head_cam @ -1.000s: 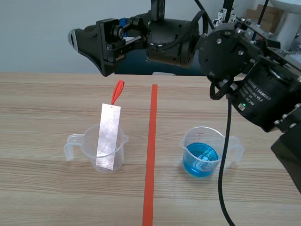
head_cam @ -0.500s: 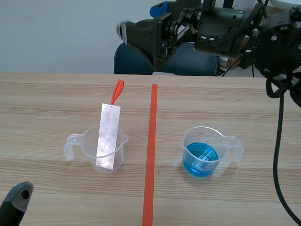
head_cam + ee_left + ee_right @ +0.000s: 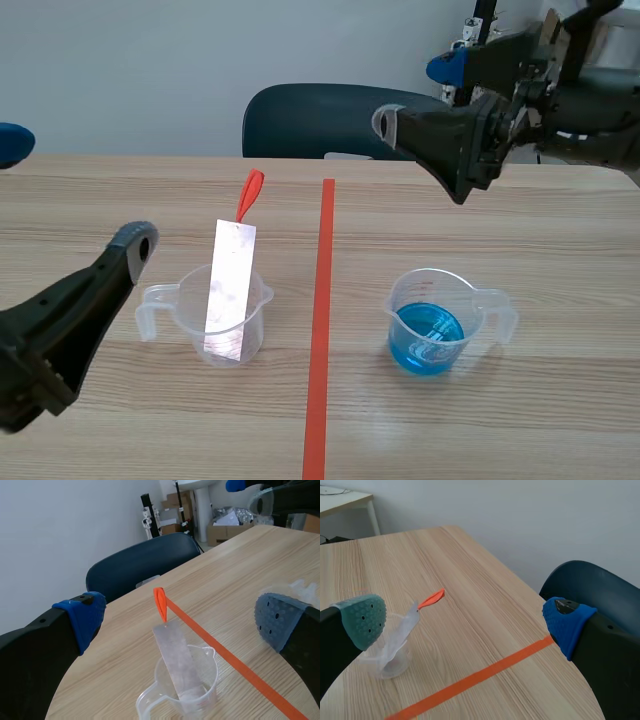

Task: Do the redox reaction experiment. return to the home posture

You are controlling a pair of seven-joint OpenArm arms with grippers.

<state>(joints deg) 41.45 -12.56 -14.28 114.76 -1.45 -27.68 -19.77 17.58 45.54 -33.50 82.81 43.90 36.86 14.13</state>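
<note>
A clear beaker point(image 3: 235, 325) left of the orange tape line holds a leaning metal strip point(image 3: 229, 290) with a red tag point(image 3: 250, 194). Right of the line stands a beaker of blue liquid point(image 3: 428, 327). My left gripper point(image 3: 72, 190) hovers open at the left, beside the strip beaker, holding nothing. High at the back right, my right gripper point(image 3: 416, 95) is open and empty. In the left wrist view the strip point(image 3: 177, 660) and its beaker point(image 3: 187, 685) lie ahead of the gripper point(image 3: 177, 622). The right wrist view shows the strip beaker point(image 3: 390, 657) at the left, beside the gripper's left finger.
A dark blue chair point(image 3: 320, 120) stands behind the table's far edge. The orange tape line point(image 3: 320, 330) runs down the middle of the wooden table point(image 3: 120, 190). Boxes and stands point(image 3: 175, 510) sit in the room beyond.
My right arm has swung from above the table's middle back toward the right. My left arm has risen into view from the lower left. Both beakers stayed put.
</note>
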